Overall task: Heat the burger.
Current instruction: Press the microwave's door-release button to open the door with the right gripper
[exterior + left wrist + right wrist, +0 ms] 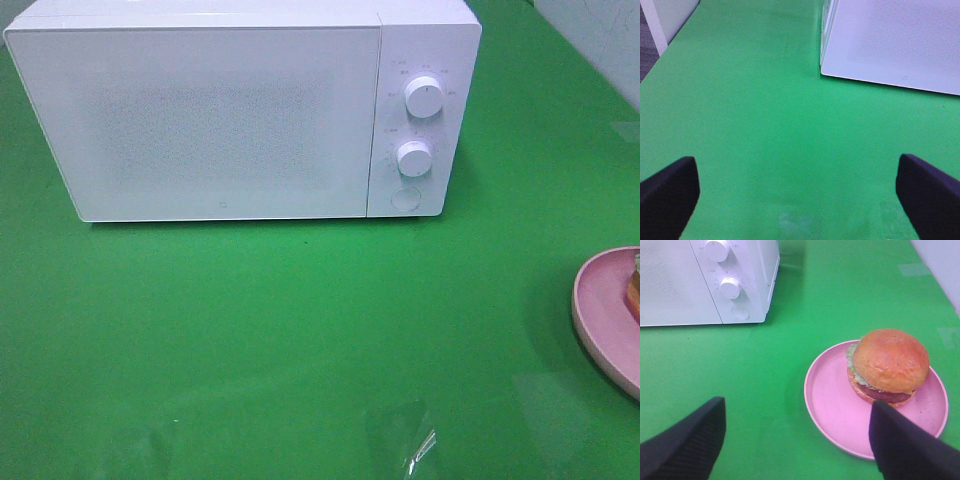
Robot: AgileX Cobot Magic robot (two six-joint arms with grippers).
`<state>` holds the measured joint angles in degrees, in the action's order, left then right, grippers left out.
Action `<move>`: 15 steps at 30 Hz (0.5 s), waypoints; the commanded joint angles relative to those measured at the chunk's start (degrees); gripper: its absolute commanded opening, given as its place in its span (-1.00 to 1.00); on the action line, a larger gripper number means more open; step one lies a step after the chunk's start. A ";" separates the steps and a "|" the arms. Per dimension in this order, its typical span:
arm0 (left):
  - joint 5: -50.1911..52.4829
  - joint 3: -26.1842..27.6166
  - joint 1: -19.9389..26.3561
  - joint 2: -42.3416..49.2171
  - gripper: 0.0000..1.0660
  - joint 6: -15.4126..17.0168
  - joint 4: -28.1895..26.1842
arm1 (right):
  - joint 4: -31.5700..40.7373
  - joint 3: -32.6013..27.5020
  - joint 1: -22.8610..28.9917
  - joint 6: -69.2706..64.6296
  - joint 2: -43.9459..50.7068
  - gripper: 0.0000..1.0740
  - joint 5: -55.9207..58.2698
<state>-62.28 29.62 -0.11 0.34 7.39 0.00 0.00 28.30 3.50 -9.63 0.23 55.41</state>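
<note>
We see the burger (pixel 887 365) sitting on the pink plate (pixel 832 405) by the right edge of the tabletop (pixel 300 330) (microwave (pixel 200 120) shut, toward the back); left tool (pixel 796 170) and right tool (pixel 797 410) both spread, empty.

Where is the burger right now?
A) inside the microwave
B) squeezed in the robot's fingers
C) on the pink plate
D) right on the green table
C: the burger sits on the pink plate, out on the table, away from the microwave, whose door is shut.
</note>
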 commanded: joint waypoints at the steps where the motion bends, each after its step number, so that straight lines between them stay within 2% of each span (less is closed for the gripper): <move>1: 0.97 0.06 0.17 1.20 0.89 -0.17 0.40 | -0.46 -0.17 0.06 0.06 1.49 0.41 -0.69; 15: 0.97 0.06 0.17 1.20 0.89 -0.17 0.40 | -0.46 -0.17 0.06 0.00 1.43 0.41 -0.80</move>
<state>-62.28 29.62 -0.11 0.34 7.39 0.00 0.00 28.30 3.50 -9.63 0.23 55.41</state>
